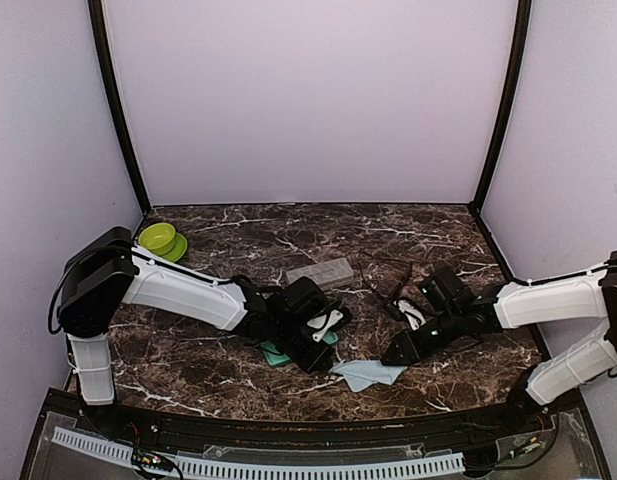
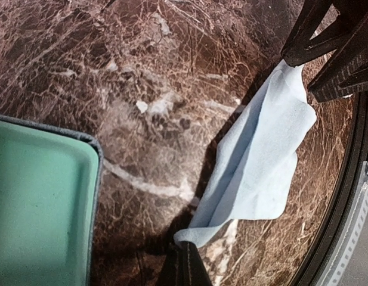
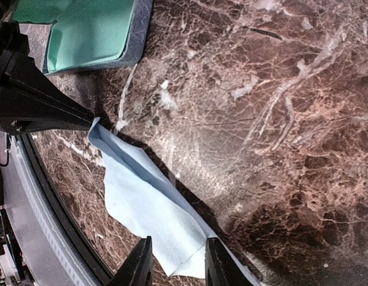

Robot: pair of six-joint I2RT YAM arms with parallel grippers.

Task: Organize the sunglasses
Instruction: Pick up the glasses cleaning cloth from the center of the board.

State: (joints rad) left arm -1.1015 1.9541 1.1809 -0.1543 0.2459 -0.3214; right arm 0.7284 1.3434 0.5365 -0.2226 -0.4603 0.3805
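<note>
Top external view, from the left: a lime-green bowl [image 1: 160, 239] sits at the back-left corner of the dark marble table [image 1: 238, 222], beside the left arm's elbow. That arm reaches toward the middle, and under its wrist lies an open case with a mint-green lining [image 1: 273, 352]; the left wrist view shows the lining edged by a grey rim [image 2: 95, 179]. The left gripper [image 1: 326, 360] is pinched together on the near corner of a light blue cloth [image 1: 368, 373]. In the left wrist view that corner disappears between the dark fingertips [image 2: 184, 265]. Behind the gripper, close against it in view, a clear oblong case [image 1: 320, 272] lies flat. The cloth lies rumpled between the two grippers, near the table's front edge.

Just right of centre, a thin dark shape beside the right arm's wrist may be one pair of sunglasses [image 1: 398, 306]; it is too small to be sure.

The right gripper [image 1: 390, 357] sits at the cloth's other end. In the right wrist view its two fingers [image 3: 139, 265] stand apart with the cloth's edge [image 3: 172, 238] lying between them.
</note>
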